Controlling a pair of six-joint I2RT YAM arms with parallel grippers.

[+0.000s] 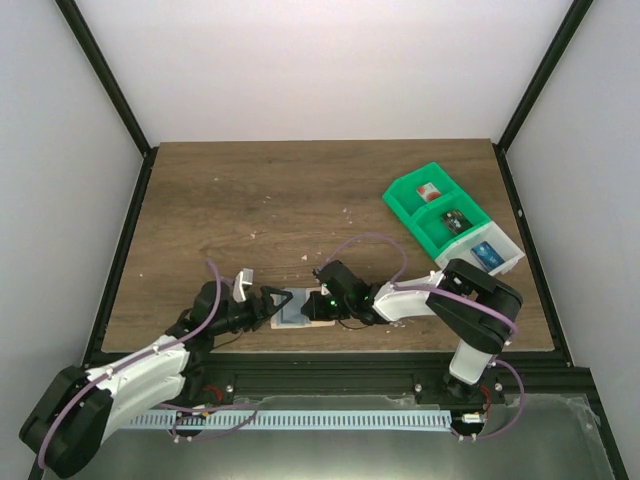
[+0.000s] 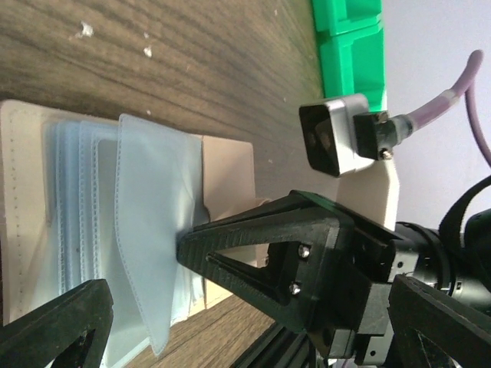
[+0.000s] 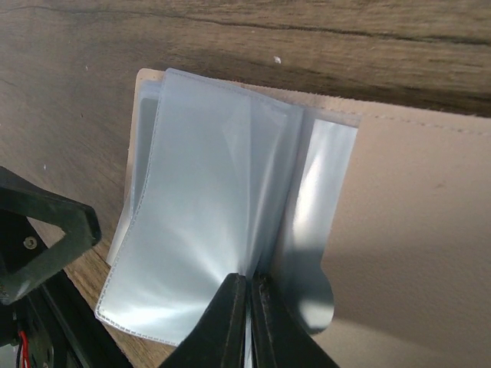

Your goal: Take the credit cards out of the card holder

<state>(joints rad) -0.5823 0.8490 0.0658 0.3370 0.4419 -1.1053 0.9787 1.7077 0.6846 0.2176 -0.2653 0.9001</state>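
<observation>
The tan card holder lies open near the table's front edge, its pale blue-grey pocket leaves fanned out. My right gripper is shut on one leaf, its fingertips pinching that leaf's lower edge and lifting it off the tan cover. In the left wrist view the same leaf stands up, pinched by the right gripper's black fingers. My left gripper is wide open at the holder's left end, one finger beside the leaves, holding nothing. I cannot make out the credit cards in the pockets.
A green-and-white compartment tray with small items stands at the back right, also seen in the left wrist view. The black frame rail runs just in front of the holder. Pale crumbs dot the wood.
</observation>
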